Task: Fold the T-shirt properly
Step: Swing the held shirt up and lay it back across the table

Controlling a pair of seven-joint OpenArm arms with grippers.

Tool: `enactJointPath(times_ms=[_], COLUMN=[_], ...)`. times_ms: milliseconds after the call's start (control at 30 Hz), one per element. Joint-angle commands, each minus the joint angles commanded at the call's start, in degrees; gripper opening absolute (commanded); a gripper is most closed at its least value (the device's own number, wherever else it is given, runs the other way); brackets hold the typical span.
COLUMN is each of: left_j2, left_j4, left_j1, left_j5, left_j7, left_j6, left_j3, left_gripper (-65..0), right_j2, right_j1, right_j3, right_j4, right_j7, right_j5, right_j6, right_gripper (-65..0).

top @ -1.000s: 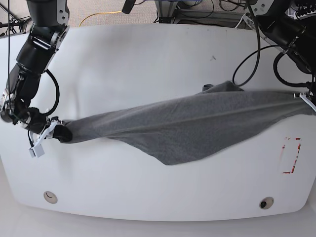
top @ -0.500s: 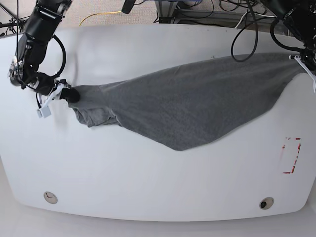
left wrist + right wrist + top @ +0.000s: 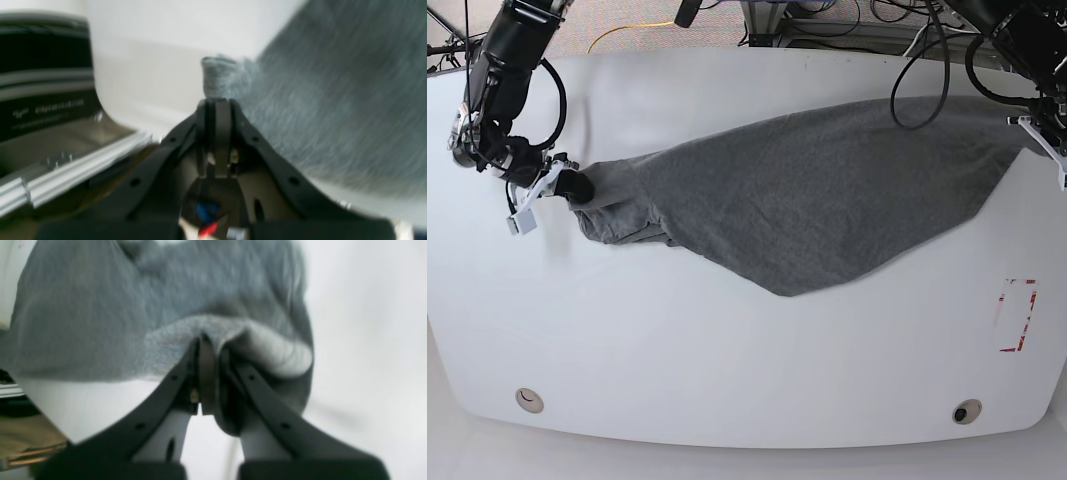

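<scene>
**Grey knit stretched between two pinches**

Soft, thin and light, the T-shirt (image 3: 827, 200) will likely sag and stretch wherever it is unsupported, so hems or corners look the safest holds. Nearest the camera its loose lower point droops onto the white surface (image 3: 727, 370). Farther back the cloth runs lengthwise across the surface, slanting away toward the left hand (image 3: 218, 100), which is pressed together on a corner of the fabric. The right hand (image 3: 208, 340) pinches a bunched fold at the opposite end.
</scene>
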Motion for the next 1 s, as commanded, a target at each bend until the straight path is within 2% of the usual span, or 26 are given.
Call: enactJointPath(times_ms=[167,267,467,600,800,867,1000], left_j2=[0.18,0.18,-0.26,-1.93,-3.6,-5.36,-6.59], left_j4=[0.0,-0.09,-0.09,-0.09,-1.41,-1.93,-5.01], left_j1=[-9.41,-15.47,-27.16,-33.93,-43.96,-47.03,-51.08], left_j5=[0.18,0.44,0.53,0.53,0.44,0.53,0.53], left_j7=[0.09,0.09,3.43,6.15,6.51,6.51,6.51], left_j6=[0.0,0.0,0.0,0.0,0.0,0.0,0.0], left_j3=[3.6,6.24,8.09,8.44,9.85,10.46,10.55], left_gripper=[-65.0,-65.0,-65.0,-65.0,-65.0,-65.0,-65.0], right_j2=[1.23,1.93,5.27,7.38,9.23,10.73,11.08], right_j1=[8.35,14.51,26.64,34.64,46.59,50.55,57.23], right_j3=[-0.35,-0.62,-6.24,-10.37,-14.86,-17.67,-21.19], right_j4=[-0.44,-0.53,-1.67,-5.19,-12.04,-13.89,-16.62], right_j7=[0.0,0.0,0.0,0.0,0.0,0.0,0.0], right_j5=[-0.18,-2.11,-3.43,-3.34,-3.34,-3.34,-3.25], right_j6=[0.0,0.0,0.0,0.0,0.0,0.0,0.0], right_gripper=[-65.0,-65.0,-65.0,-65.0,-65.0,-65.0,-65.0])
